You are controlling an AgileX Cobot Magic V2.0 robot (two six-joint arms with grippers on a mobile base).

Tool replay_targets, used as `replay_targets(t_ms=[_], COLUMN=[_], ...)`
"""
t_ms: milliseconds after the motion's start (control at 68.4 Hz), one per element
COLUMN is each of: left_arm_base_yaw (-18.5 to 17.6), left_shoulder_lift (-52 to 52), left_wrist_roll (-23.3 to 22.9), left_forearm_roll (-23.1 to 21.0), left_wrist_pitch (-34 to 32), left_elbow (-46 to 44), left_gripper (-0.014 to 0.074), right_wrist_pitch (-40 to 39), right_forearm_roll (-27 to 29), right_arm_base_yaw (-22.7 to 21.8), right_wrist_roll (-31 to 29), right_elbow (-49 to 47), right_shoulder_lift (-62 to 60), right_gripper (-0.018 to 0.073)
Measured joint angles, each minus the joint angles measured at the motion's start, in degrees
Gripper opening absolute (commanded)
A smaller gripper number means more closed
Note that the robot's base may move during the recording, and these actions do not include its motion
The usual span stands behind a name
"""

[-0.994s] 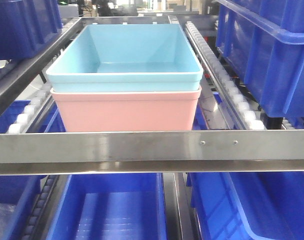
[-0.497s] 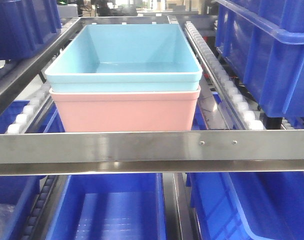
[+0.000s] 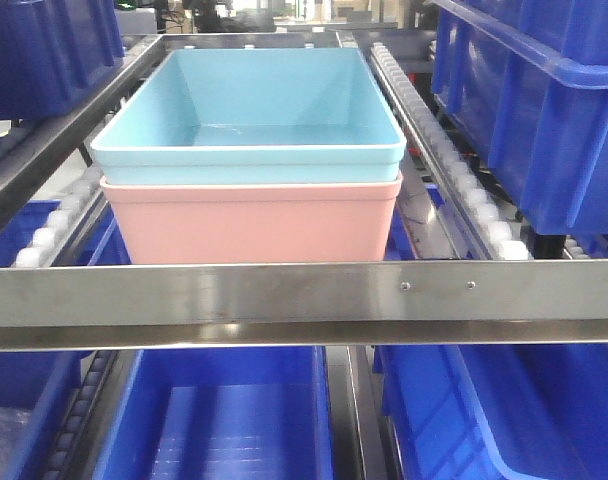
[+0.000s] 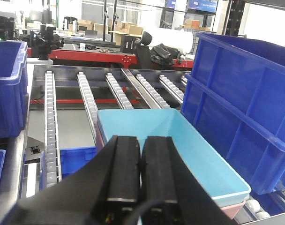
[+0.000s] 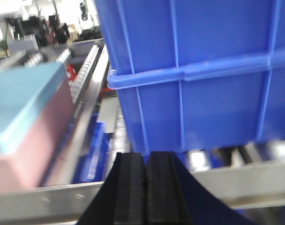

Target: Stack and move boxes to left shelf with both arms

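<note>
The stacked boxes [image 3: 249,170] are viewed head-on and close over the shelf's front bar [image 3: 284,300] by the front camera. They are seen from above-left by the left wrist camera, and at the left edge of the blurred right wrist view.

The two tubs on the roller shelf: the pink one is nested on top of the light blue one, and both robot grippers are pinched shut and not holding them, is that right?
Not quite. The front-facing view shows the light blue tub on top, nested in the pink tub below. The rest holds: the left gripper and right gripper are both shut on nothing.
</note>
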Motion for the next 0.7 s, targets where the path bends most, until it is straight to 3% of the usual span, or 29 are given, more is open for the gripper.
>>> replay_targets(t_ms=[102,205,702], left_arm_base_yaw=[0.0,0.0,0.0], left_shoulder_lift=[0.0,0.0,0.0], left_wrist_roll=[0.0,0.0,0.0], left_forearm_roll=[0.0,0.0,0.0], left_wrist_pitch=[0.0,0.0,0.0], left_elbow=[0.0,0.0,0.0], left_gripper=[-0.0012,-0.0012,-0.0012], right_wrist_pitch=[0.0,0.0,-0.3], right_forearm_roll=[3.83,5.54,6.13], right_arm_base_yaw=[0.0,0.0,0.0], right_wrist_roll=[-9.21,-12.78,-13.77], right_elbow=[0.0,0.0,0.0], right_shoulder_lift=[0.0,0.0,0.0], right_gripper=[0.0056,0.0056,0.0056])
